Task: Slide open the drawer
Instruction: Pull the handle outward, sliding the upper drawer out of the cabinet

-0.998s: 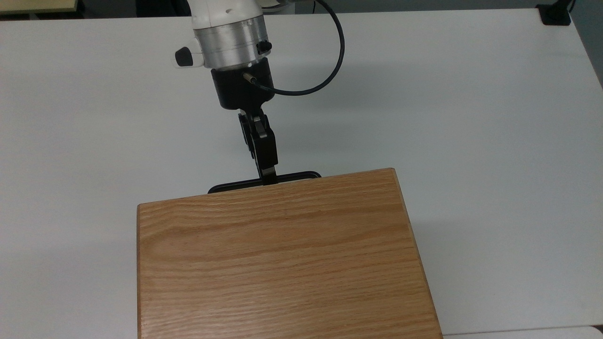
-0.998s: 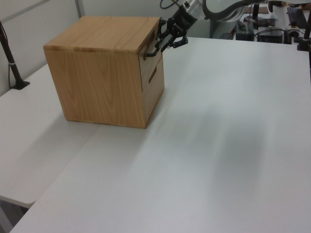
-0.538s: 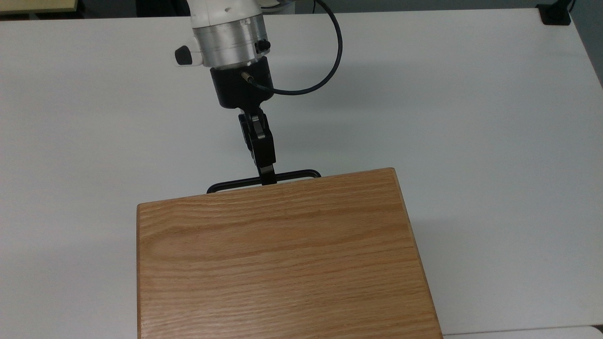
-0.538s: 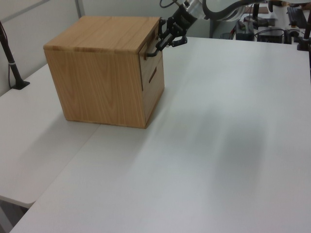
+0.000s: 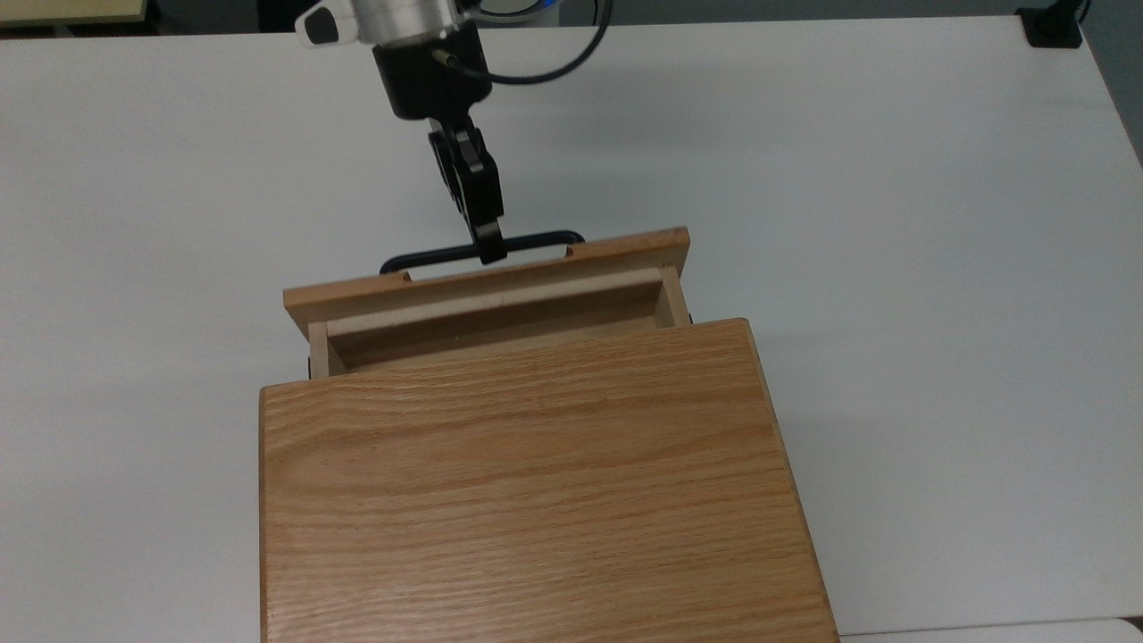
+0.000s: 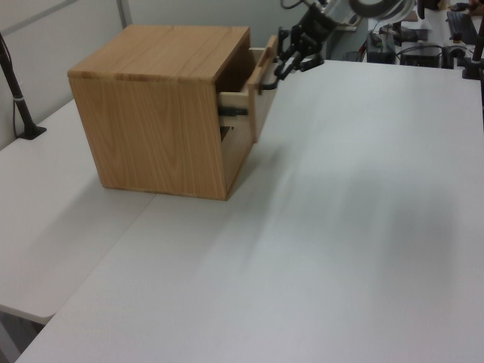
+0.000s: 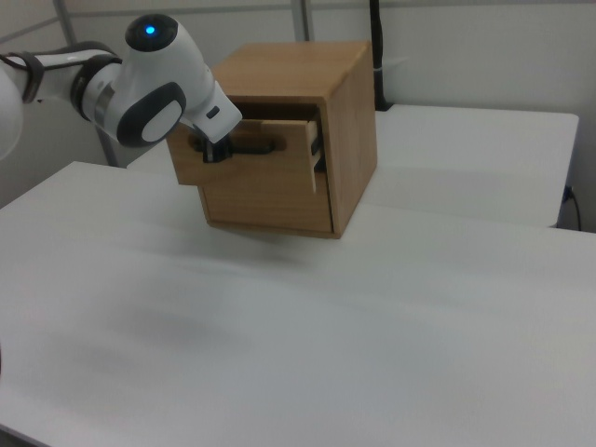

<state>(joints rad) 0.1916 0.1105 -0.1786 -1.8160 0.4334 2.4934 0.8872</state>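
The drawer (image 5: 500, 299) is already partway out of the box (image 5: 536, 482), its pale inside showing at the middle of the top view. The hand (image 5: 489, 250) pinches the black bar handle (image 5: 420, 261) from the upper side. More travel looks possible. The white tabletop (image 5: 893, 179) ahead lies bare, so nothing blocks the pull.

Drawer (image 5: 500, 281) juts from box (image 5: 536, 482), on table (image 5: 893, 223)
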